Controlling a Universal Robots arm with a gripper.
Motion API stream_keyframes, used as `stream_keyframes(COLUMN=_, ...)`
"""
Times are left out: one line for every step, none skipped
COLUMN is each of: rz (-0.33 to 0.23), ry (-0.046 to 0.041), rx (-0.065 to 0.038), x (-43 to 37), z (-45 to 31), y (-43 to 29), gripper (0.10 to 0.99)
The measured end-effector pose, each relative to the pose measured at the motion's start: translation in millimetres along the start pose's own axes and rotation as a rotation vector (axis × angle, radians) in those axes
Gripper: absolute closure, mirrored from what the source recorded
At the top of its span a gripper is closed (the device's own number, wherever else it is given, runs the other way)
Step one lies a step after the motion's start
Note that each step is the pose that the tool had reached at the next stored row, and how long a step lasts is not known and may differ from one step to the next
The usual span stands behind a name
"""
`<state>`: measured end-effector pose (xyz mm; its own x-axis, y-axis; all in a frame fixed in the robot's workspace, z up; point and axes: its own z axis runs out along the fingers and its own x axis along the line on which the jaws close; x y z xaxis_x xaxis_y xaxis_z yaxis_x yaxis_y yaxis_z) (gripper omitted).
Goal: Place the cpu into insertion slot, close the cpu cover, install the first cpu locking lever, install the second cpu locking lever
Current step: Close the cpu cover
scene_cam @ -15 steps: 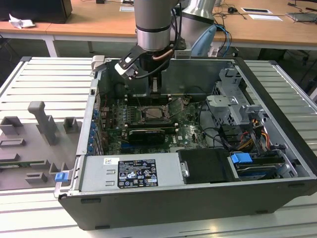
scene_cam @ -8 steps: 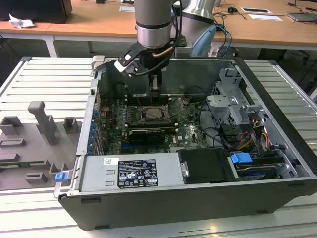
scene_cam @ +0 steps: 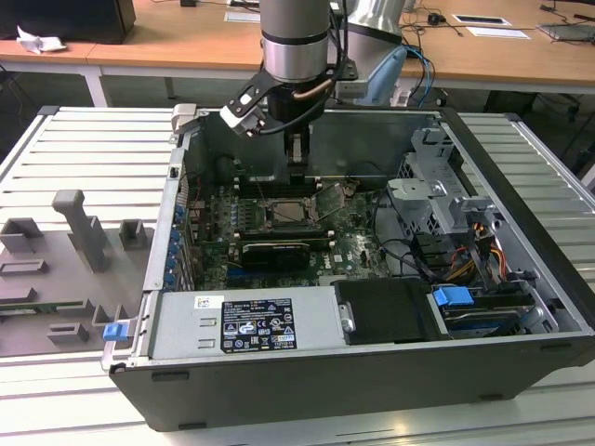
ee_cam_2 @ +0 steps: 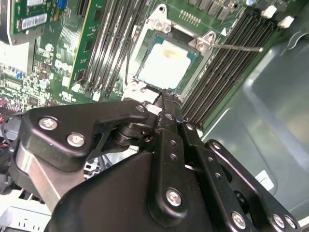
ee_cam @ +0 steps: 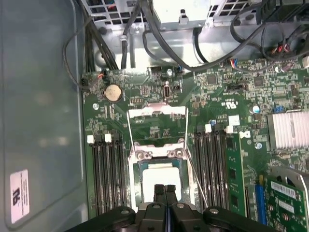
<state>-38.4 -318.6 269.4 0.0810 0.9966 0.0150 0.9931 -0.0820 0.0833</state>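
Note:
The cpu (ee_cam: 159, 175) is a pale silver square lying in the insertion slot (ee_cam: 136, 181) on the green motherboard; it also shows in the second wrist view as the cpu (ee_cam_2: 166, 64) in the metal-rimmed slot (ee_cam_2: 159, 20). The cpu cover (ee_cam: 157, 110) is swung open, lying back beyond the slot with green board showing through its window. A thin wire lever (ee_cam_2: 236, 47) stands free of the slot's side, also seen as the lever (ee_cam: 195, 179). My gripper (ee_cam: 164, 189) hovers just above the cpu's near edge, fingers (ee_cam_2: 166, 104) pressed together with nothing between them. In the exterior view the gripper (scene_cam: 296, 158) hangs over the slot (scene_cam: 284, 216).
Long black memory slots (ee_cam: 108, 174) flank the socket on both sides. A black expansion card (scene_cam: 271, 251) lies in front of it. Cables (ee_cam: 145, 29) and a metal drive cage (scene_cam: 432, 200) crowd the case's far end. The case walls (scene_cam: 307, 125) enclose the board.

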Motion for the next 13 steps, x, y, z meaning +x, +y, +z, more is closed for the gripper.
stream_keyframes(rz=0.0, ry=0.0, rx=0.0, x=0.1, z=0.1, y=1.3, gripper=0.98)
stream_keyframes(rz=0.0, ry=0.0, rx=0.0, x=0.2, z=0.2, y=2.3, gripper=0.98)
stream_keyframes(rz=0.0, ry=0.0, rx=0.001, x=0.4, z=0.4, y=4.6, gripper=0.98)
stream_keyframes(rz=0.0, ry=0.0, rx=0.001, x=0.4, z=0.5, y=5.4, gripper=0.98)
stream_keyframes(rz=0.0, ry=0.0, rx=0.001, x=0.5, z=0.5, y=6.2, gripper=0.98)
stream_keyframes(rz=0.0, ry=0.0, rx=0.001, x=0.6, z=0.6, y=7.5, gripper=0.98)
stream_keyframes(rz=0.0, ry=0.0, rx=0.001, x=0.7, z=0.8, y=8.6, gripper=0.98)
stream_keyframes(rz=0.0, ry=0.0, rx=0.001, x=0.8, z=0.9, y=9.9, gripper=0.98)
stream_keyframes(rz=0.0, ry=0.0, rx=0.001, x=0.9, z=0.9, y=10.9, gripper=0.98)
stream_keyframes(rz=0.0, ry=0.0, rx=0.001, x=1.0, z=1.1, y=12.2, gripper=0.98)
stream_keyframes(rz=0.0, ry=0.0, rx=0.001, x=1.0, z=1.1, y=12.8, gripper=0.98)
stream_keyframes(rz=0.0, ry=0.0, rx=0.001, x=1.1, z=1.2, y=13.3, gripper=0.98)
stream_keyframes(rz=0.0, ry=0.0, rx=0.001, x=1.2, z=1.2, y=14.1, gripper=0.98)
